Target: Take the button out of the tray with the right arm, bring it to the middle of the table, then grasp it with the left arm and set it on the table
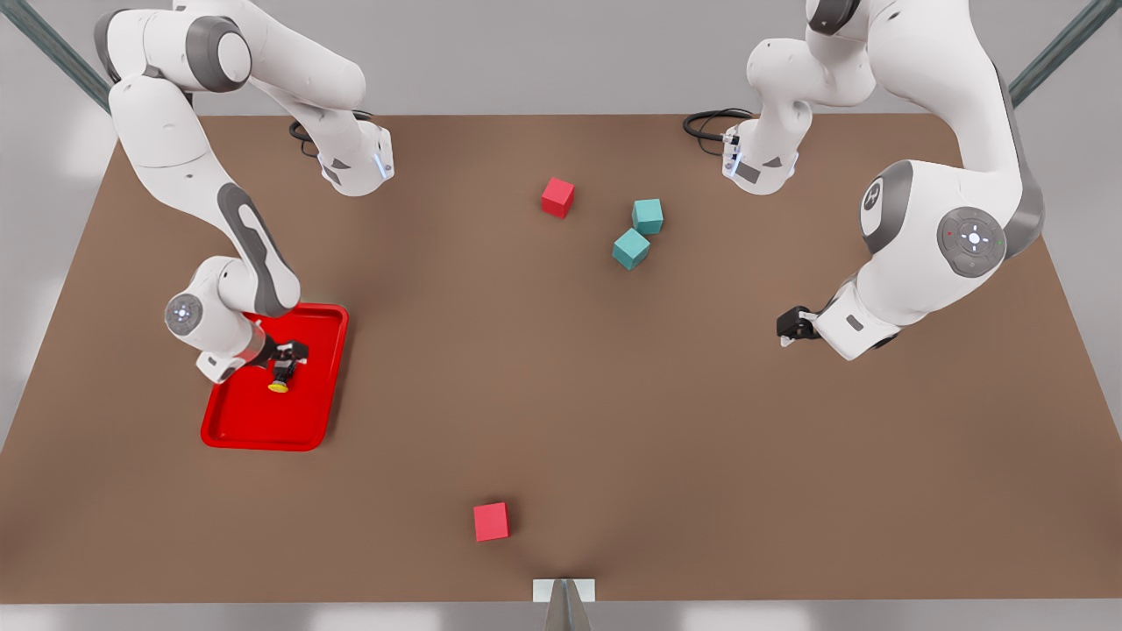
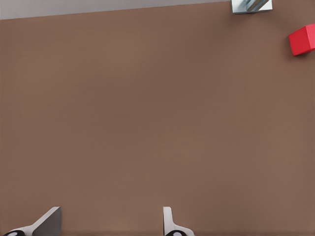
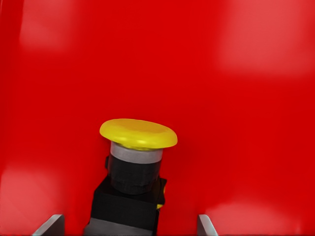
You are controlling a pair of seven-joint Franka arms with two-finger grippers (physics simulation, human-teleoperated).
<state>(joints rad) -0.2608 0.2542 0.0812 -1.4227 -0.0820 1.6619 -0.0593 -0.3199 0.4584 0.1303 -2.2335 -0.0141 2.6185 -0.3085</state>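
- Since the button [image 3: 138, 162] lies on its side in the tray [image 1: 254, 434] between the right gripper's [image 1: 282, 368] spread fingers, that arm is nearer.
- The left gripper [image 1: 793, 326], spread, waits over bare table [image 1: 561, 368].

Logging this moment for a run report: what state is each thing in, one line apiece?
button: lying in the tray, between the right gripper's open fingers, not clamped.
tray: flat on the table, holding the button.
right gripper: open, down over the button.
left gripper: open, empty, waiting above bare table.
red cubes: two, resting on the table, apart.
teal cubes: two, close together on the table.
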